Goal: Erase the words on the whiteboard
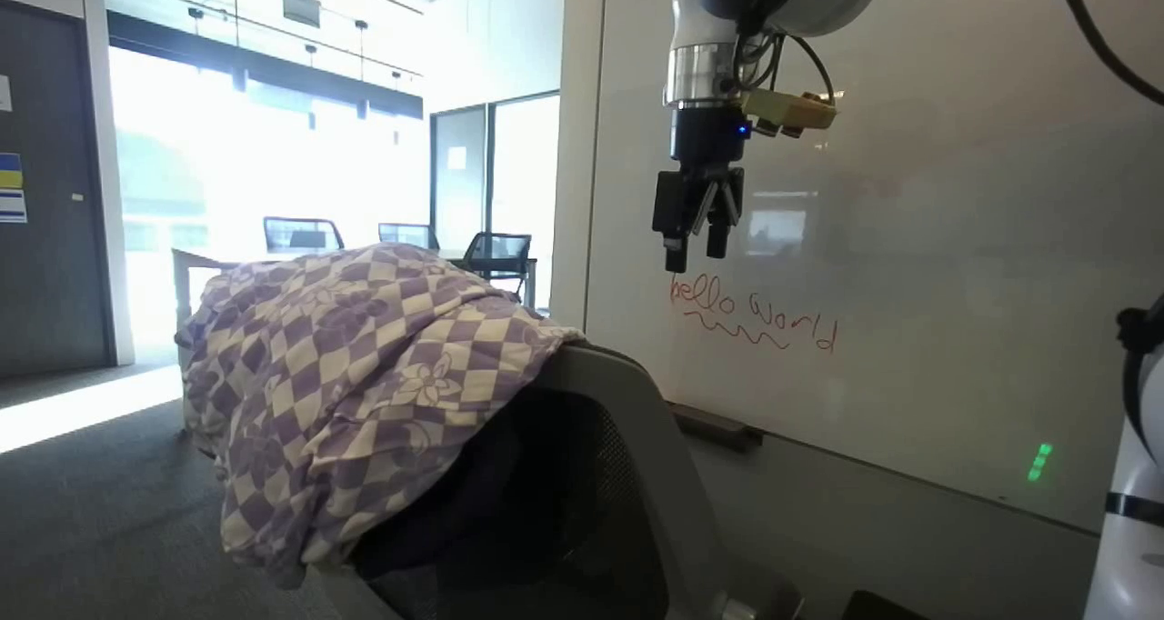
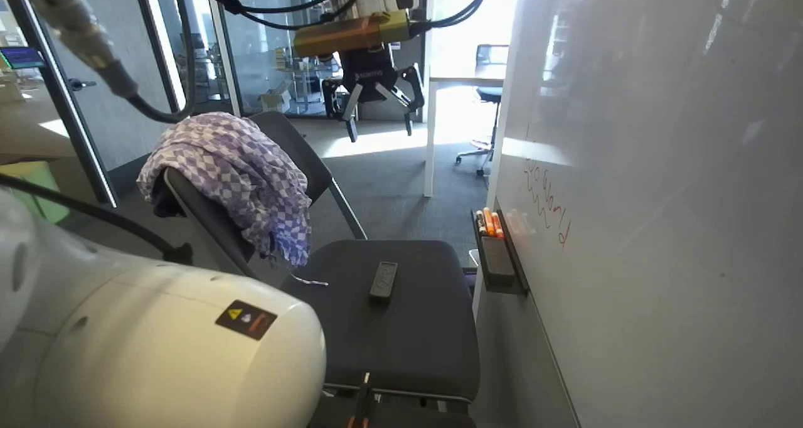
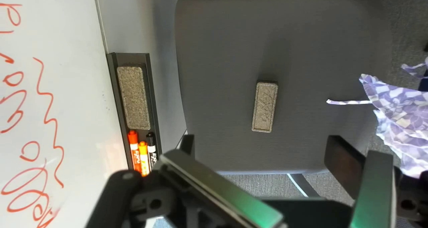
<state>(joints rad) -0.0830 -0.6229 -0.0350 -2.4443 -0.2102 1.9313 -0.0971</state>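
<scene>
Red "hello World" lettering point(image 1: 762, 308), unerased on the whiteboard point(image 1: 955, 329); the gripper point(image 2: 380, 128), jaws wide and empty, hangs higher than the eraser point(image 3: 264, 107) on the chair seat point(image 3: 227, 47). An off-centre descent could land one jaw on the eraser, pushing it askew.
</scene>
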